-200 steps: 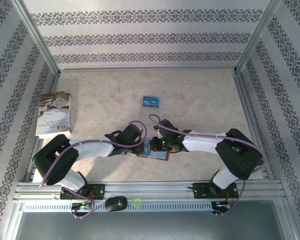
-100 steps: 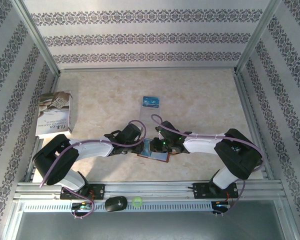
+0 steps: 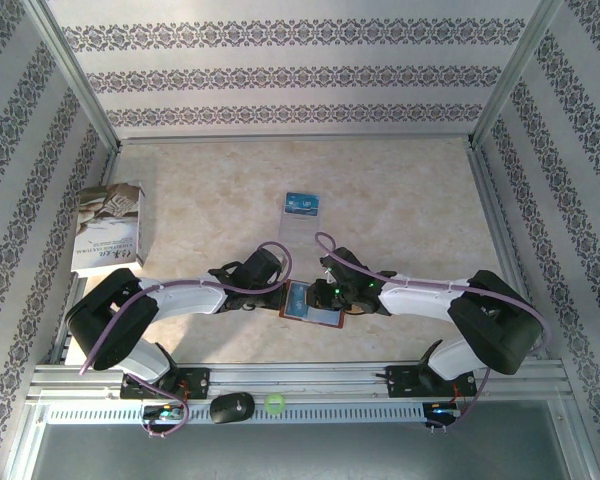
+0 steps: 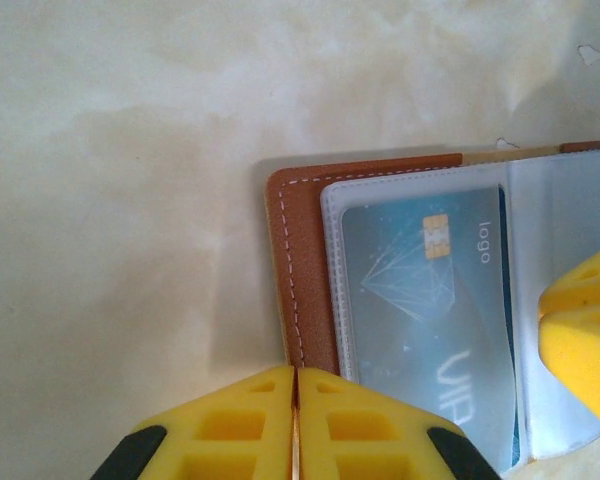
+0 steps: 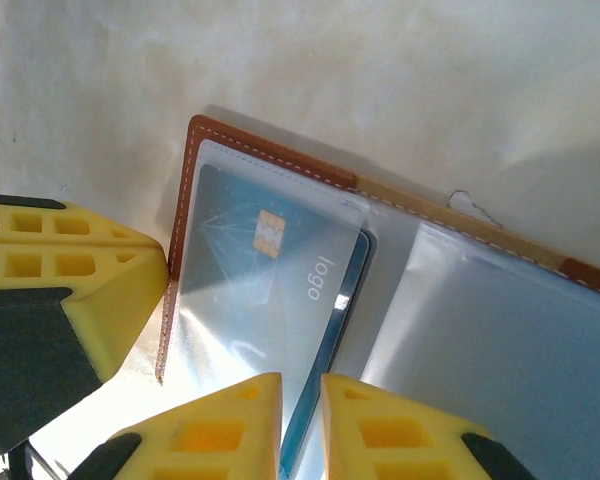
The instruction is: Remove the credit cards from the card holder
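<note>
Left wrist: left pincer (image 4: 295, 420) shut on reddish-brown leather card holder (image 4: 300, 250) edge, likely anchoring it while right pincer (image 5: 302, 420) nips blue rectangular credit card (image 5: 260, 300) to extract.

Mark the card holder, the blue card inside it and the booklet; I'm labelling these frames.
card holder (image 4: 302, 270): left wrist view, brown leather edge.
blue card (image 4: 420, 320): left wrist view, middle of its face.
booklet (image 3: 108, 228): top external view, centre of its cover.

Arm links: white shells, black joint housings, on left arm (image 3: 180, 296) and right arm (image 3: 420, 293)
Cables (image 3: 270, 248): lilac, one along each arm
Left end effector (image 4: 295, 425), right end effector (image 5: 301, 425): blocky yellow fingers with square recesses, black backing
Right wrist lamp (image 3: 337, 292): green
</note>
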